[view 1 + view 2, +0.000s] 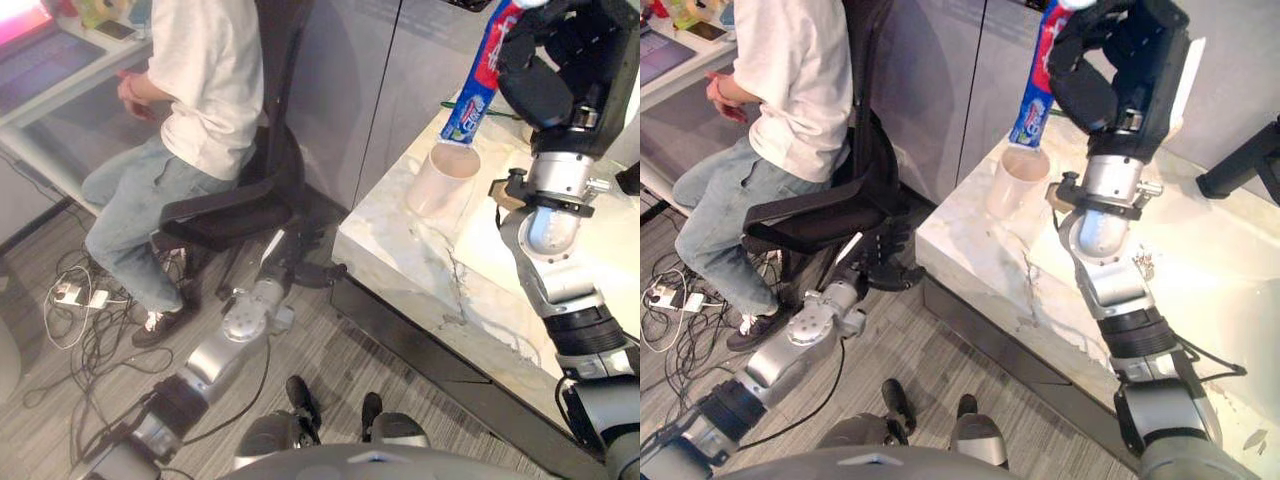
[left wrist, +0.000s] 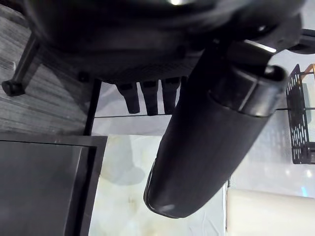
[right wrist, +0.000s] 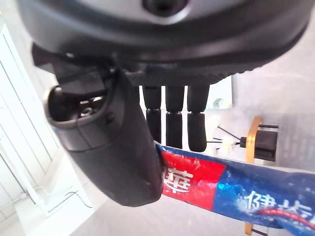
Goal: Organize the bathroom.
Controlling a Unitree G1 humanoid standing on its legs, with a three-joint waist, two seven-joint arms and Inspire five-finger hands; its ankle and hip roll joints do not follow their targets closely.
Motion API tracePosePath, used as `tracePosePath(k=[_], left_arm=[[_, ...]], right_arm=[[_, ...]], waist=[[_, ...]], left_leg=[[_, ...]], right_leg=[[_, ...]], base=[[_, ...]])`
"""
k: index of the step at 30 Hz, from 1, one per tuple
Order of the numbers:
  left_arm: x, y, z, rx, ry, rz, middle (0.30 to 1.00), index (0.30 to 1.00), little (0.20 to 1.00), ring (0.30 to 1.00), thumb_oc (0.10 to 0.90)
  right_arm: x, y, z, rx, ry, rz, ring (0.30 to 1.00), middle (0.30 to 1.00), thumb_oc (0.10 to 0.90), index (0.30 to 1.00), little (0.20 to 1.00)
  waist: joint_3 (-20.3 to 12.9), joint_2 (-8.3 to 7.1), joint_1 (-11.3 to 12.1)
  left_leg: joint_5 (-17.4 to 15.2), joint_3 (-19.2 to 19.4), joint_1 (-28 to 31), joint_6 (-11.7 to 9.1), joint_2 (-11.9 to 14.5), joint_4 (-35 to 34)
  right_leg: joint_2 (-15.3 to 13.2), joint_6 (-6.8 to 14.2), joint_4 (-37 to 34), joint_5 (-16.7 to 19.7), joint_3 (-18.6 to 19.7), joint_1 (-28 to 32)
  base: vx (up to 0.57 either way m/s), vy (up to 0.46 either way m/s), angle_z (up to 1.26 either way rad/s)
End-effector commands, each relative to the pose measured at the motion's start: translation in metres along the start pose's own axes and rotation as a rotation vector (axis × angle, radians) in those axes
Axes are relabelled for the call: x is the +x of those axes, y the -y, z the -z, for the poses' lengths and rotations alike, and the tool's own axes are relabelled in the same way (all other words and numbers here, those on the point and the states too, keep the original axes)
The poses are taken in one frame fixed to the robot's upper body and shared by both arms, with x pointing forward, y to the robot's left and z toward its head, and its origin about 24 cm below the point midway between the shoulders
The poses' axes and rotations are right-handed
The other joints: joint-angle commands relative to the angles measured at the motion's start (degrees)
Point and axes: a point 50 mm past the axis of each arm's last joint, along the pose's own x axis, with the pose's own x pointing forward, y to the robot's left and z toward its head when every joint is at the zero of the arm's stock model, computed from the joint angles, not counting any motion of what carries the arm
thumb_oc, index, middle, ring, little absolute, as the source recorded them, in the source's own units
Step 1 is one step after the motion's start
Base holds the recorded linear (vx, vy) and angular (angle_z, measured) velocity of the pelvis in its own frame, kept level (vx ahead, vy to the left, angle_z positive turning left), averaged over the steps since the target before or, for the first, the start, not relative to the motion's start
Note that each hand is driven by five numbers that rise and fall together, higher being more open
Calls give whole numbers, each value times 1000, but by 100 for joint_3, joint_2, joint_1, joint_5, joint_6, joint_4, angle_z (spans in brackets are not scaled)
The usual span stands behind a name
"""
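Upper right of frame: right hand (image 1: 560, 60) clamped on toothpaste tube (image 1: 478, 80), flat end poised above white cup (image 1: 445, 180), seemingly for dropping in.

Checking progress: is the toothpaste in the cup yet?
Not yet. The right robot hand holds the toothpaste above the cup, lower end at its rim.

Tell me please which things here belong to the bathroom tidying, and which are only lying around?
Belonging to the job:
toothpaste tube, pinched in the right hand
white cup on the marble counter

Just about:
seated person
office chair
floor cables
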Motion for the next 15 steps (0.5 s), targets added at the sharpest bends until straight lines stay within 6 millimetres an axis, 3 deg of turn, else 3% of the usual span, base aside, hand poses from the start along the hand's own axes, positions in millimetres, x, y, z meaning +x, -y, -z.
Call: tracePosePath(k=[1,15], left_arm=[[1,21,-31,-74,184,68,900,900,900,900,800],[-11,9,-16,-73,131,43,900,900,900,900,800]], right_arm=[[25,3,-51,111,265,21,300,300,400,300,300],[2,16,-19,65,181,92,300,300,400,300,300]], waist=[[-743,-56,42],[-752,-10,204]], left_leg=[[-560,-104,151,-228,21,669],[-550,-255,328,-186,-42,457]], right_leg=[[32,200,442,123,-264,-526],[-56,265,469,168,-486,-582]], base=[[0,0,0],[36,-20,3]])
